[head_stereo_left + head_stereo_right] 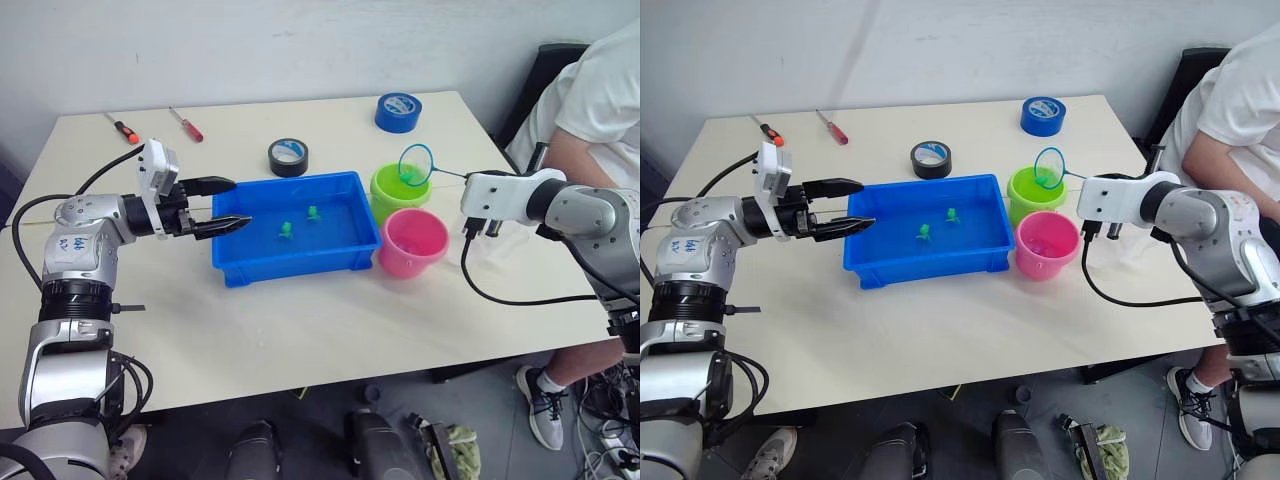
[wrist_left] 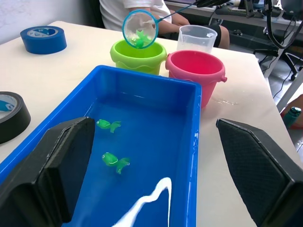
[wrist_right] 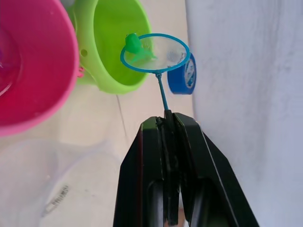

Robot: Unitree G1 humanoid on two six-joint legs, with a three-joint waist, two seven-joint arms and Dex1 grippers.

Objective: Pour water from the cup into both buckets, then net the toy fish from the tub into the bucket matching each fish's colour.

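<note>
Two green fish (image 2: 112, 161) are floating in the tub (image 1: 300, 262) near its middle, and one more green fish (image 3: 134, 45) is sitting in the net (image 3: 155, 52), which I'm holding over the green bucket (image 1: 396, 190). My right end effector (image 3: 169, 120) is pinching the net's thin handle, fingers pressed together on it. I'm judging the net as very light and springy, its wire stem likely to twist in the pinch, so I'm keeping hold low on the handle. The fish are looking tiny, hard and wet, so probably slippery; scooping beats pinching. My left end effector (image 1: 233, 205) is hovering spread wide at the tub's near end, holding nothing. The pink bucket (image 1: 413, 242) is standing just beside the green one, touching the tub. The cup (image 2: 197, 38) is to the right of the buckets. On the tabletop (image 1: 300, 330), the black tape (image 1: 288, 157), blue tape (image 1: 398, 111) and two screwdrivers (image 1: 186, 124) are lying well clear, while a person (image 1: 600, 110) is sitting close by my right arm
</note>
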